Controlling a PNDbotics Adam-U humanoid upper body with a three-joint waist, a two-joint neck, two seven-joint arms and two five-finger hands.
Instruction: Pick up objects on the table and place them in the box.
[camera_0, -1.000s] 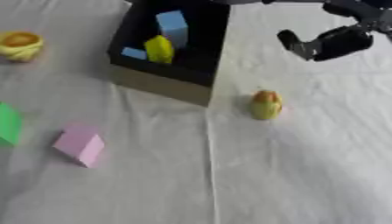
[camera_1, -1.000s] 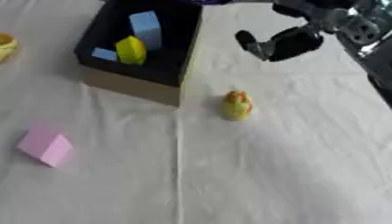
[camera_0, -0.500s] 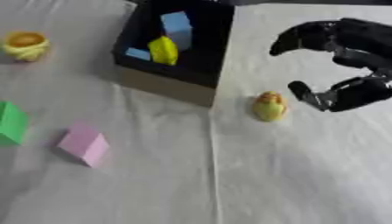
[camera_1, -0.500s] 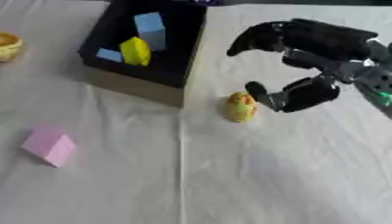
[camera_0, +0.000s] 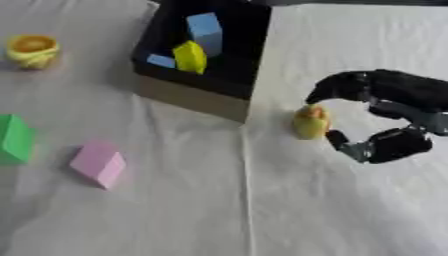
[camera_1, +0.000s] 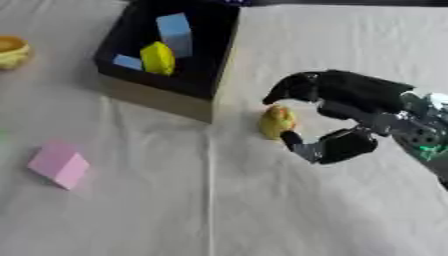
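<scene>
A small yellow object with an orange top (camera_0: 310, 122) stands on the white cloth just right of the black box (camera_0: 194, 98). My right hand (camera_0: 395, 98) comes in from the right and is open. Its fingers (camera_0: 325, 92) arch over the object's top and its thumb (camera_0: 343, 142) lies at the object's lower right, so the object sits between them. Inside the box are a tall blue block (camera_0: 204, 29), a yellow block (camera_0: 189, 56) and a small blue piece (camera_0: 160, 61). My left hand shows in no view.
A yellow-orange cup-shaped thing (camera_0: 32, 50) sits at the far left. A green block (camera_0: 13, 139) lies at the left edge, with a pink block (camera_0: 98, 163) beside it. White cloth covers the table (camera_0: 262, 210).
My right hand has come down from the upper right to the yellow object, and its fingers and thumb now bracket it. The view has also shifted slightly.
</scene>
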